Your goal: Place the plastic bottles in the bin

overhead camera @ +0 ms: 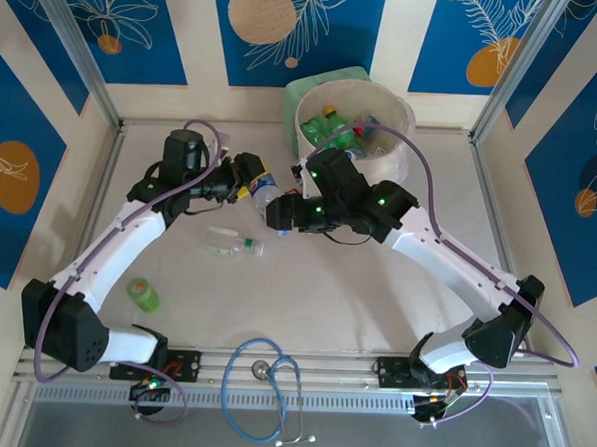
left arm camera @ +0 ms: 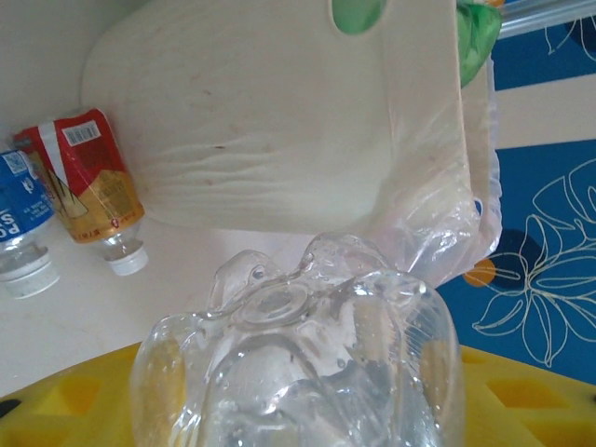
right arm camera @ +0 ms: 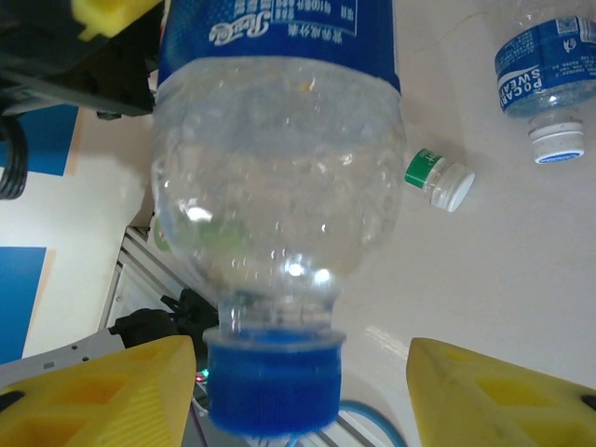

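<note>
Clear bottle (right arm camera: 277,186) looks light, thin and squashy; left gripper (overhead camera: 249,178) grips its body, right gripper (right arm camera: 303,377) has jaws open beside the cap (right arm camera: 272,391), grab the neck gently

Clear bottle (left arm camera: 298,354): body cut by bottom edge in left wrist view; label end cut by top edge in right wrist view. Bin (overhead camera: 406,119): near-left wall hidden under right arm (overhead camera: 418,230). Pale green box (overhead camera: 331,80): mostly behind bin. Bottles in bin (overhead camera: 332,125): count unclear.
</note>
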